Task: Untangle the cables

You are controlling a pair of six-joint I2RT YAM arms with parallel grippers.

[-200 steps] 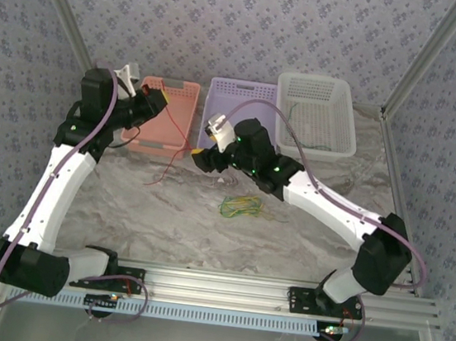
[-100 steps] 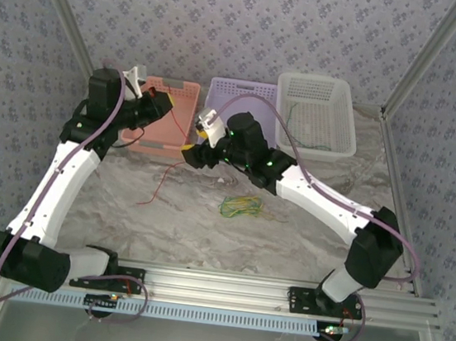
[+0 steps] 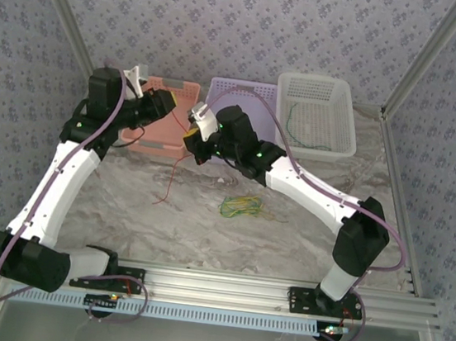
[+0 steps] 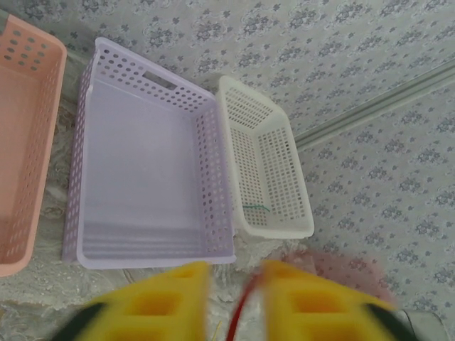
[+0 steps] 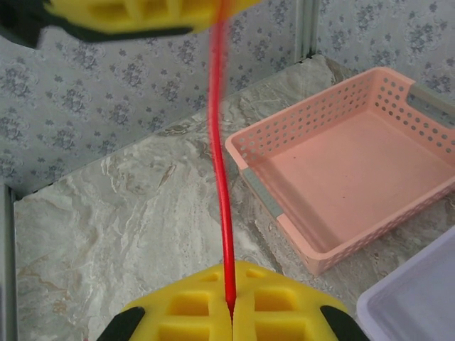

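- Top external view: nearest the arms, a loose bundle of yellow and green cables (image 3: pixel 240 206) lay on the marble table (image 3: pixel 304 230), in front of the pink basket (image 3: pixel 152 140) and off to its right.
- The red cable (image 5: pixel 217 142) trailed down onto the table just in front of that basket.
- At the pink basket's near right corner, the right gripper (image 5: pixel 231 275) was clenched tight on the red cable.
- Above the pink basket hung the left gripper (image 4: pixel 236 278), its yellow fingers (image 4: pixel 170 291) apart and the red cable running through the gap.
- Right of the pink basket sat the purple basket (image 4: pixel 142 163), and right of that the white basket (image 4: pixel 263 170) with a green cable (image 4: pixel 257 207) inside.
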